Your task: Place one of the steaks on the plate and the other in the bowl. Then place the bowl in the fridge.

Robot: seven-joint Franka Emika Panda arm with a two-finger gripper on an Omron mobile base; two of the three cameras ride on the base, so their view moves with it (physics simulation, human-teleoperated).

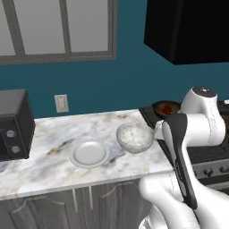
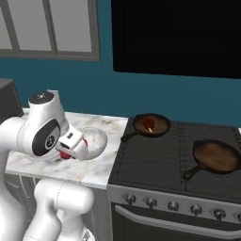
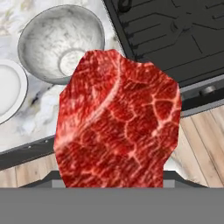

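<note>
A: Holding the red steak (image 3: pixel 117 122) up in the gripper (image 2: pixel 70 151) right now. The jaws are clamped on it; it hangs in front of the hand camera and hides the fingertips.

B: Where are you relative to the bowl (image 1: pixel 134 137)?

A: From the hand view the bowl sits up and to the left of the steak, on the counter (image 1: pixel 49 143) beside the stove (image 2: pixel 174 160). The plate (image 1: pixel 89 153) is just left of the bowl, and both look bare.

B: And the other steak?

A: The dark one (image 2: pixel 149 123) lies in the near skillet (image 2: pixel 150 125) on the stove. The second skillet (image 2: pixel 216 156) has nothing in it that I can make out.

B: So which dish for this one?

A: Either serves. I judge the bowl is nearer, so I aim there. I want to bring the hand over the bowl's middle before I let go, since the steak is wide against the rim and could hang on the edge if I am off-centre.

B: Anything to watch?

A: I come down low before opening, so it does not bounce out, and I keep the wrist off the bowl's wall so I do not nudge it toward the counter edge.
</note>
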